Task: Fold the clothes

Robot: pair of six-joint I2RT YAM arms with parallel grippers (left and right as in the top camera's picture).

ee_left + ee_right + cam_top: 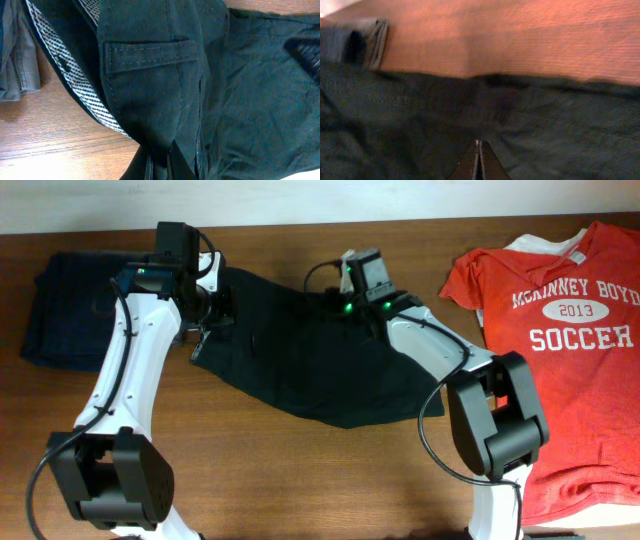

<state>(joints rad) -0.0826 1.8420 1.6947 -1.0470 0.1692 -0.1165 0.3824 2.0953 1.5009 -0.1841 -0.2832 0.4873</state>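
Closest to the overhead lens are the bulky black joints of the left arm [110, 475], low over the wooden table [300, 490]. Beyond it, at the far left, lies a folded navy garment [60, 320], untouched. Just right of that, the left gripper [213, 308] is clamped on the black shorts [310, 370]; its wrist view shows cloth bunching into the closed fingers [172, 162], with the checked whitish waistband strip [75, 85] turned outward and a stitched pocket welt [150, 52] above. The shorts sprawl across the middle of the table between the two grippers, rumpled and skewed. At their upper right edge, the right gripper [362, 298] has its fingers [485, 162] pressed together, tips on the fabric; whether cloth is caught between them I cannot tell. Farther right, well apart, the red T-shirt [570, 380] lies flat under the right arm [495, 415]. By my reading, the step in hand is gripping the waistband edge to spread or turn the shorts, so folding has barely begun. Next, both grips need to hold while the cloth is drawn taut and laid flat.
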